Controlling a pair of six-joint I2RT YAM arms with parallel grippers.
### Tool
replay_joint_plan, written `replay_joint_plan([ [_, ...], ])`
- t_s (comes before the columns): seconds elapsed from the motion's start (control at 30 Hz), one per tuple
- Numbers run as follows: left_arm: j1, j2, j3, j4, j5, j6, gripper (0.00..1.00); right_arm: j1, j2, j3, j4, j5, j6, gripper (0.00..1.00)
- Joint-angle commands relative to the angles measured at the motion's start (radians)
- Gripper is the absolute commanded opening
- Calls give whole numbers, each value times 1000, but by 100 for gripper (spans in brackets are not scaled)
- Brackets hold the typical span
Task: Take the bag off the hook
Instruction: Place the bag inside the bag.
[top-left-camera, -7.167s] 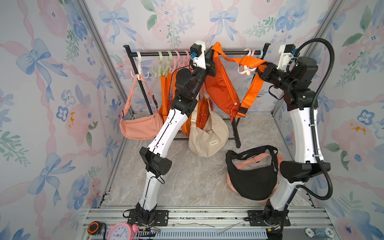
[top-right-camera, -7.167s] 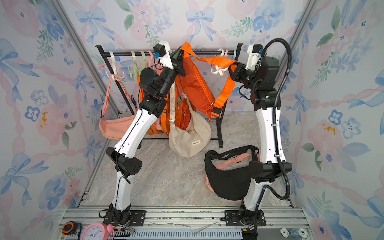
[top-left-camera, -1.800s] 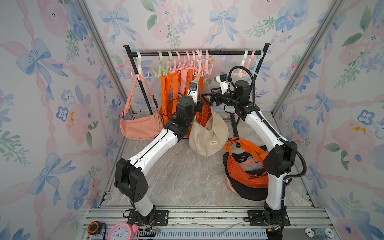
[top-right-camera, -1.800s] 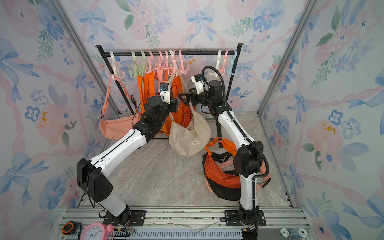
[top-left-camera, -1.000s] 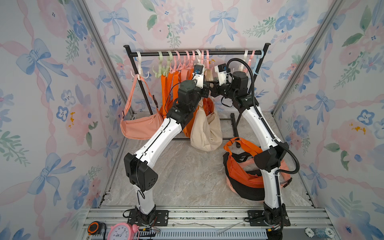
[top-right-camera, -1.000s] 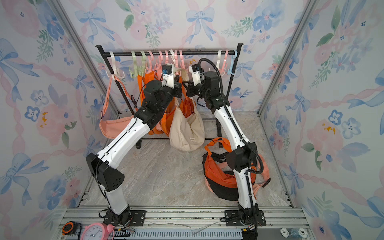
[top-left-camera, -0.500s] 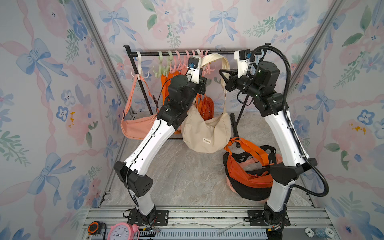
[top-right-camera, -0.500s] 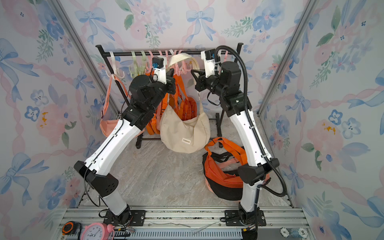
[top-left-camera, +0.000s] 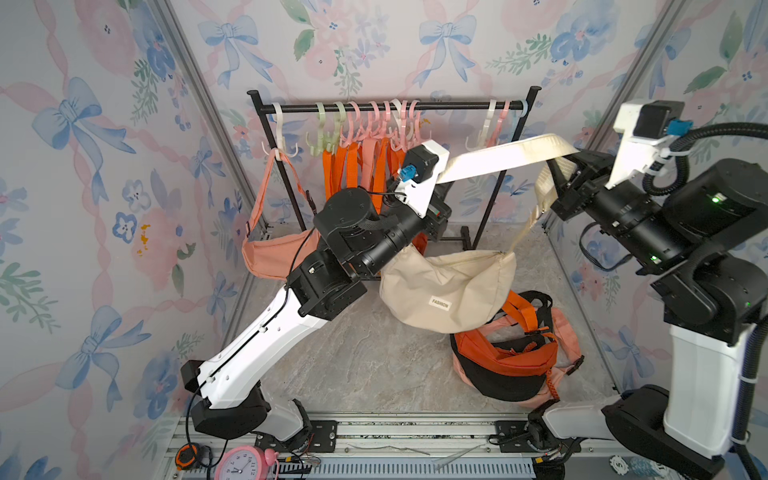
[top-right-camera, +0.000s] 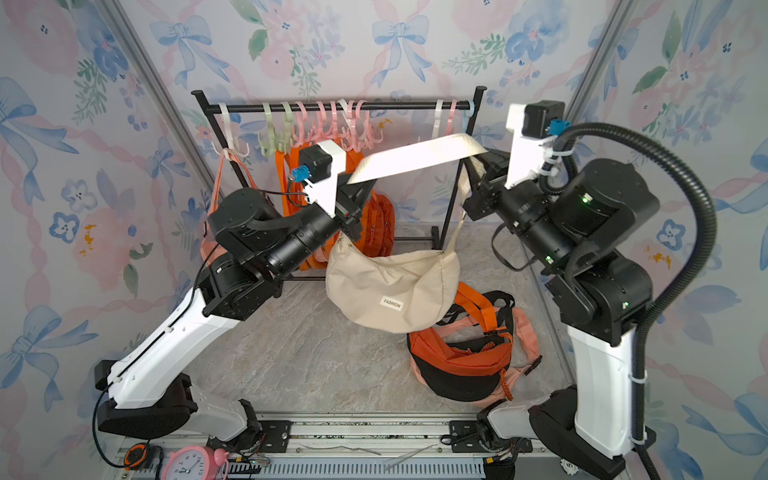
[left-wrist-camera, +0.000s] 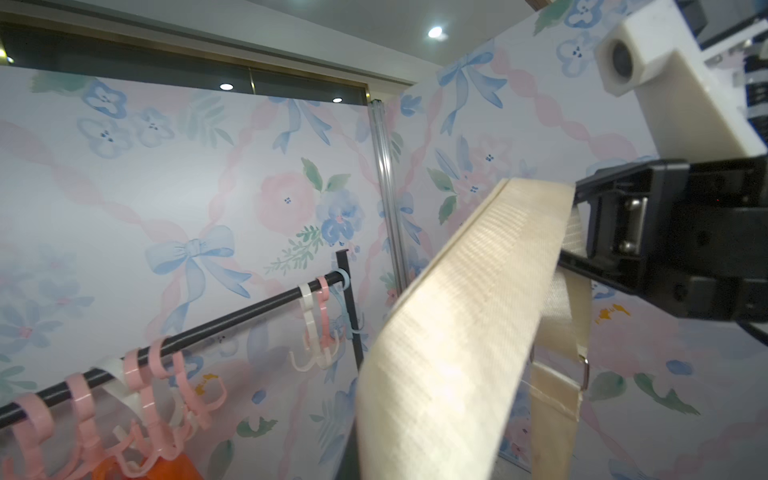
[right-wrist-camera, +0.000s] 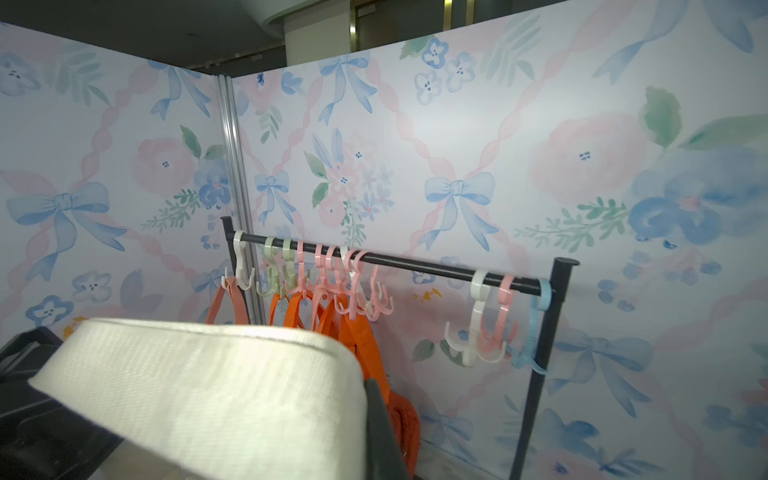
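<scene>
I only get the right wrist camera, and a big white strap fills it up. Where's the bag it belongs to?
Observer: The cream bag hangs below that strap, in front of the rack, off its hooks.
Operator: Who's holding it up?
Observer: Both arms. The left gripper and the right gripper are shut on the strap, which is stretched between them.
Operator: What's underneath?
Observer: A pile of bags on the floor, orange one on top.

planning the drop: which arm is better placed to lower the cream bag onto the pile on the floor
Right, probably: the right gripper, shut on the strap, is nearer the pile, and the cream bag hangs beside it.
</scene>
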Motion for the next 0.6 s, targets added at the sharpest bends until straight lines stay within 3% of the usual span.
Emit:
replay_joint_plan([
  [0.0, -62, 2, -53, 32, -29, -7, 0, -34, -92, -25, -98, 276, -30, 0],
  [0.17, -90, 28, -107, 89, 45, -113, 0, -39, -165, -33, -217, 495, -74, 0],
  [0.33, -46, 58, -234, 160, 45, -199, 0, -66, -237, -319, -120, 642, -123, 0],
  [0.43, 10, 77, -347, 237, 102, -286, 0, -193, -282, -562, -4, 597, -79, 0],
  [0.57, 57, 164, -407, 293, 111, -309, 0, -455, -305, -873, 148, 356, 86, 0],
])
